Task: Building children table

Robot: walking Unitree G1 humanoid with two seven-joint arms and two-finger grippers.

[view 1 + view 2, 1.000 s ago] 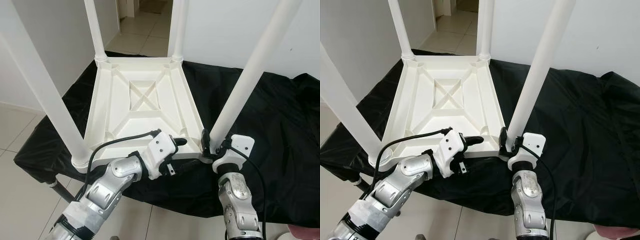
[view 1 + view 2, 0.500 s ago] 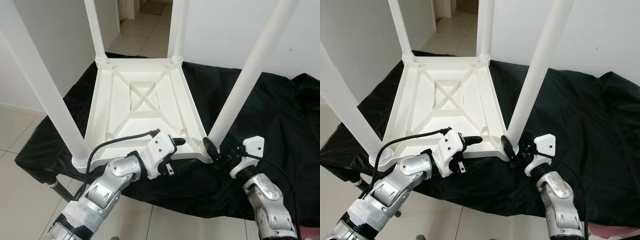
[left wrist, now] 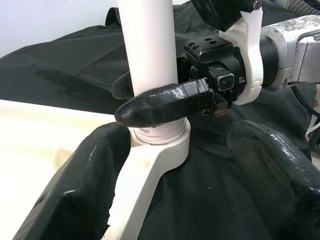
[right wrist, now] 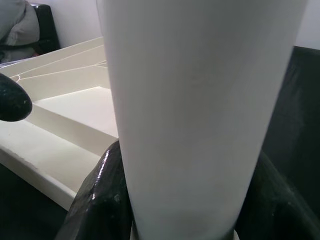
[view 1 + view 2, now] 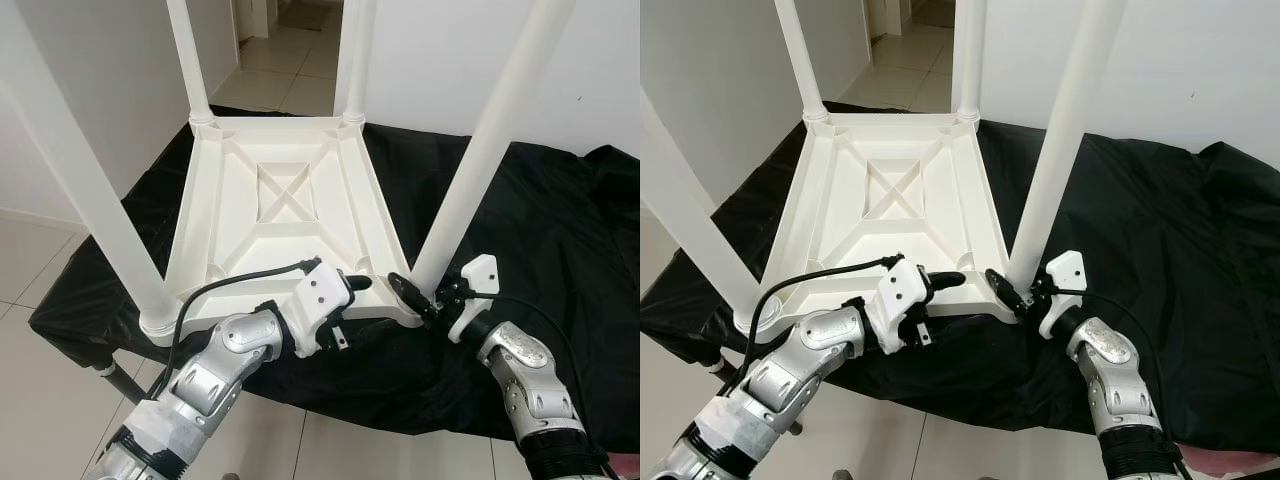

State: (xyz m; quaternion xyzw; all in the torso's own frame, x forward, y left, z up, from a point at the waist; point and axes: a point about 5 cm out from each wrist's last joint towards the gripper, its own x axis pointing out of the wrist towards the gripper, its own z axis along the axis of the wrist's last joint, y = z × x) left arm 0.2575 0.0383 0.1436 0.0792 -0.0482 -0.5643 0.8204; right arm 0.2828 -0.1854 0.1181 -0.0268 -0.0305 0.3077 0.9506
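A white plastic children's table lies upside down on a black cloth, its legs pointing up. My right gripper is shut on the base of the near right leg, just above its corner socket. One finger crosses in front of the leg and the other lies behind it. In the right wrist view the leg sits tight between both fingers. My left gripper stands open at the table's front rim, just left of that corner, with the socket ahead between its spread fingers.
The black cloth covers a low stand with a metal leg at the front left. Tiled floor lies to the left, and a doorway opens behind. White walls close the back.
My right forearm has swung out to the right, so its gripper now reaches the leg base from the right side. The leg stands slightly more upright. The left arm has hardly moved.
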